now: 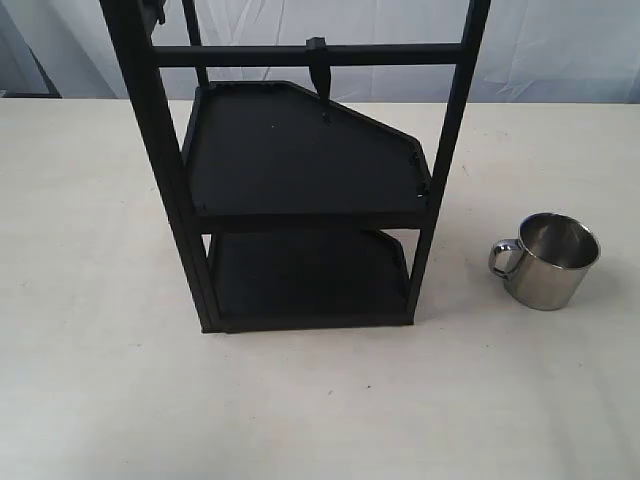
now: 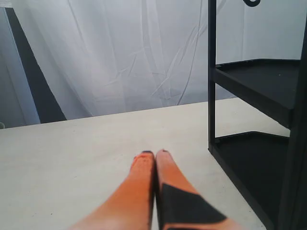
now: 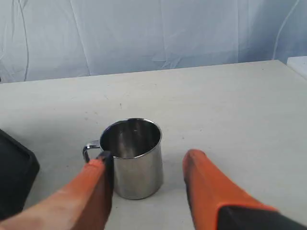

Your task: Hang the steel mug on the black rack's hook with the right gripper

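Exterior view: the mug (image 1: pixel 548 260) stands upright on the table (image 1: pixel 90 380), right of the rack (image 1: pixel 300 190), apart from its post, handle toward it. The hook (image 1: pixel 318 70) hangs bare from the crossbar.

Left wrist view: the left gripper (image 2: pixel 154 153) has its fingers pressed together over open table beside the rack (image 2: pixel 259 143).

Right wrist view: the right gripper (image 3: pixel 148 163) is spread; one finger (image 3: pixel 96 191) sits by the mug (image 3: pixel 132 158) near its handle, possibly touching.
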`<state>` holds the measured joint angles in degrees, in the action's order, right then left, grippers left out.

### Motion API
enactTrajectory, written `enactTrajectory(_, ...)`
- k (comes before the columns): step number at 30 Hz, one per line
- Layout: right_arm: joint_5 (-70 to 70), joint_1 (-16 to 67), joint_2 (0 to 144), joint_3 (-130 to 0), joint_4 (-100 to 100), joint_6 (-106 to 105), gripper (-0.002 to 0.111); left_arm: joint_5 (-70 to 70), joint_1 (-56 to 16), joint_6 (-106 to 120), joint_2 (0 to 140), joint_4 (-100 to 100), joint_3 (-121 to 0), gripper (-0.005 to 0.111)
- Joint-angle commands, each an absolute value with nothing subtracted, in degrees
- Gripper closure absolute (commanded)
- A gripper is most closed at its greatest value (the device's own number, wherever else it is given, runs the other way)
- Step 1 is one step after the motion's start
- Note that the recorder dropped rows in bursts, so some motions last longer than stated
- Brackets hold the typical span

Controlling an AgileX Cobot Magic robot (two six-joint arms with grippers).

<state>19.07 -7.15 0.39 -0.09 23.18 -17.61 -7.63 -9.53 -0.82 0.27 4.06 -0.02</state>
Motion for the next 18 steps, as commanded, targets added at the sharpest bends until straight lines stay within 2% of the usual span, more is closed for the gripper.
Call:
enactTrajectory(1,18.1,-7.4,0.0,0.0,39.8,-10.2,0.062,-7.3,-9.8,-1.0,0.0,4.1,0.0,0.105)
enactTrajectory(4,17.5,-7.4,0.0,0.0,64.0,-4.2,0.062,-7.3,-9.8,-1.0,0.0,4.1,0.0,0.105)
enactTrajectory(7,13.4,-7.4,0.0,0.0,75.0,-4.2,0.062,-7.3,-9.8,-1.0,0.0,4.1,0.0,0.105)
enactTrajectory(15,-7.7,-7.4,0.0,0.0,78.4,-4.4,0.062,-7.3,-9.8,-1.0,0.0,4.1,0.0,0.105)
enactTrajectory(18,-10.9,-7.4,0.0,0.0,82.6,-3.9,0.062,-7.3,-9.8,-1.0,0.0,4.1,0.0,0.105)
